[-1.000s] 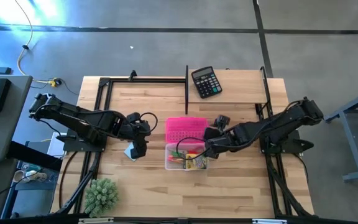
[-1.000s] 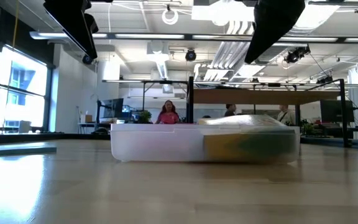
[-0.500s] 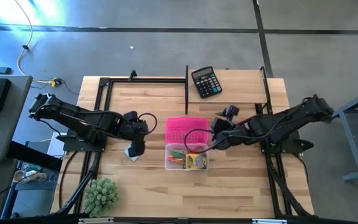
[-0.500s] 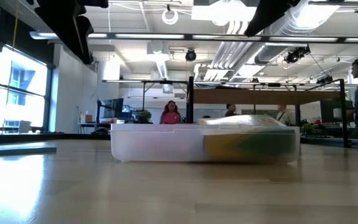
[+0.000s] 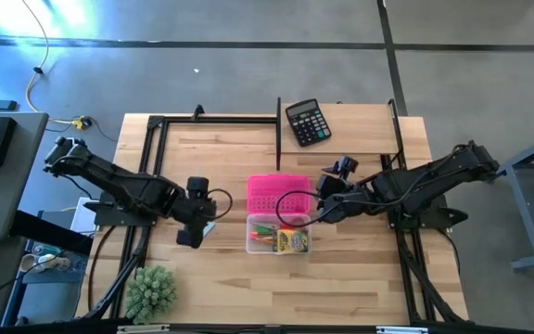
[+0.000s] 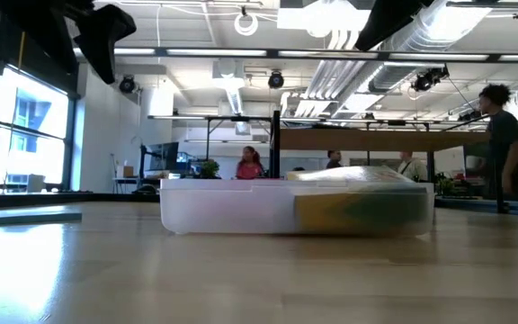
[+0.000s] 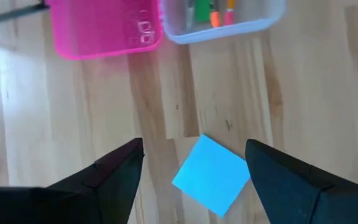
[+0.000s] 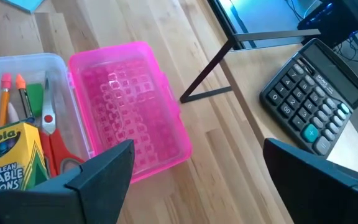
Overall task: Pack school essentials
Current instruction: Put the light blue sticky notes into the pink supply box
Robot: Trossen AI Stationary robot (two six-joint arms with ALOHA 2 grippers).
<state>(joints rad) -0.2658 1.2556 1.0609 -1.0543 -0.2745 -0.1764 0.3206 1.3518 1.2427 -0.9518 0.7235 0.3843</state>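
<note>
Since a moment before, the left gripper (image 5: pixel 193 234) has opened wider above the light-blue square notepad (image 7: pixel 212 173) and pulled back toward the table's left side. Notepad lies flat on the wooden table (image 5: pixel 360 269), left of the clear plastic case (image 5: pixel 278 234), outside it. Left fingers (image 7: pixel 120 171) stand apart above it. The right gripper (image 5: pixel 327 199), wide open and empty, hovers beside the pink lid (image 5: pixel 277 193).

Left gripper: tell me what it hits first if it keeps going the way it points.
Most likely the blue notepad: it lies flat on the table between the open fingers of the left gripper. How far off it is cannot be told.
</note>
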